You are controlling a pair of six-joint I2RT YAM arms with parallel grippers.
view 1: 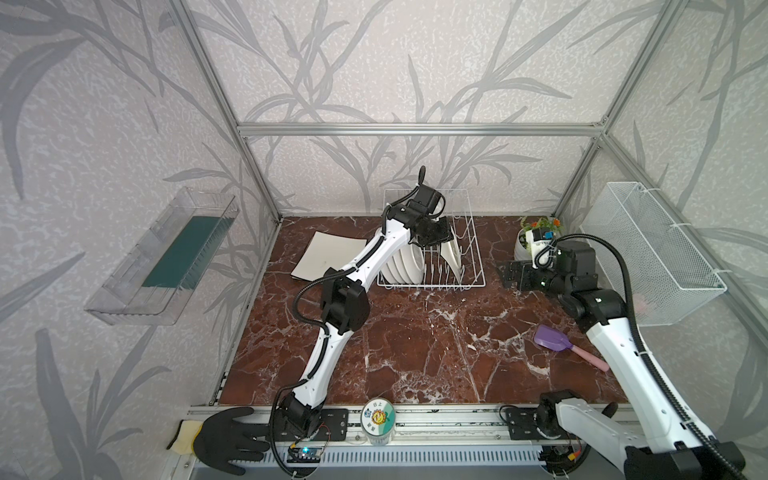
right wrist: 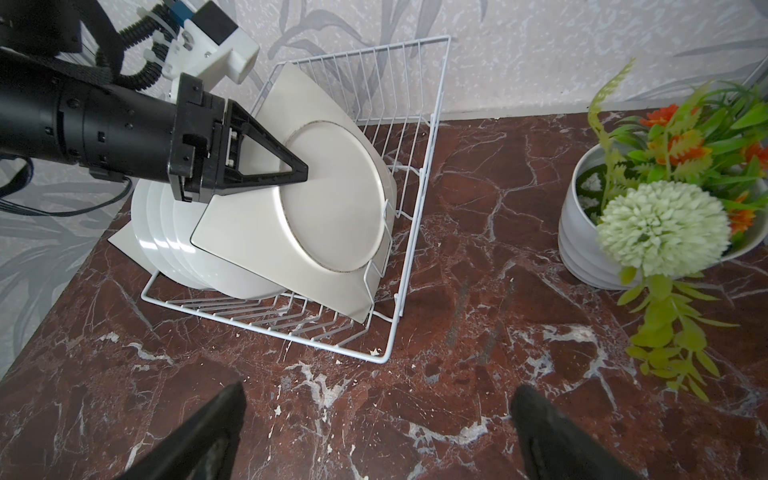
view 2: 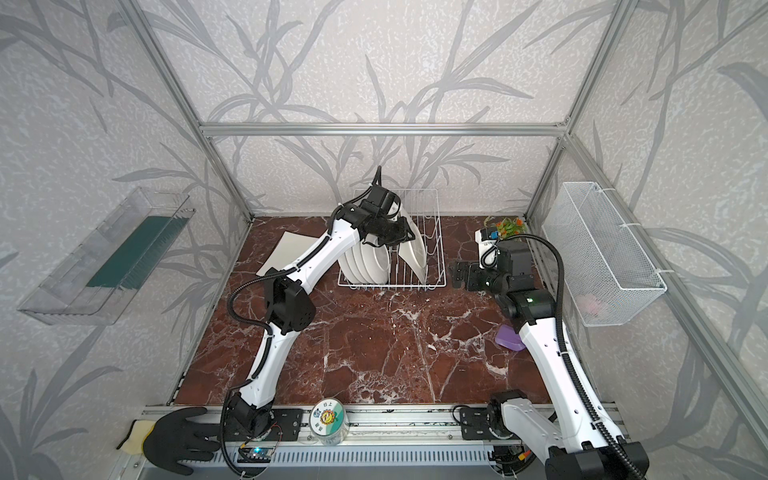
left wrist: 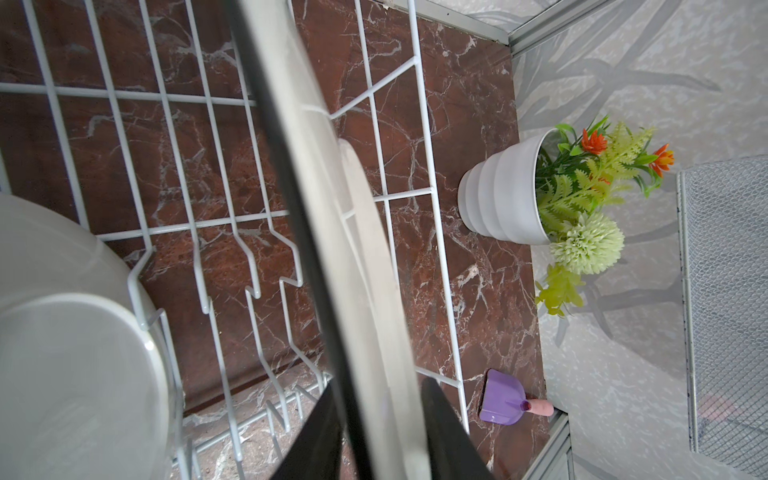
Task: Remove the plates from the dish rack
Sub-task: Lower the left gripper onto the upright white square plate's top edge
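Here, the tabletop [view 1: 415, 353] is a red-brown marble slab with white veins, smooth and glossy. It is boxed in by an aluminium frame [view 1: 415, 129] and walls [view 1: 374, 62] papered in a pale, rough texture with grey leaf shapes.

The dish rack [view 1: 436, 286], made of thin white wire with upright tines, stands at the far middle of the slab. The round plates [view 1: 399, 266], plain white and shiny on the backs that show, stand on edge in a tight row at its left end. A square plate [right wrist: 332, 199], cream with curved edges and a round foot ring on its back, leans to their right in the rack. Another square plate [view 1: 320, 257] lies flat on the marble, left of the rack.

The left gripper [view 1: 439, 243] reaches down over the rack and straddles the top edge of the leaning square plate. One of its black fingers [left wrist: 316, 436] lies along each face, close against it, but I cannot tell if they press it.

The right gripper [view 1: 513, 274] hangs over bare marble right of the rack, near a ribbed white plant pot [view 1: 523, 245]. Its fingers [right wrist: 208, 436] are spread wide with nothing between them.
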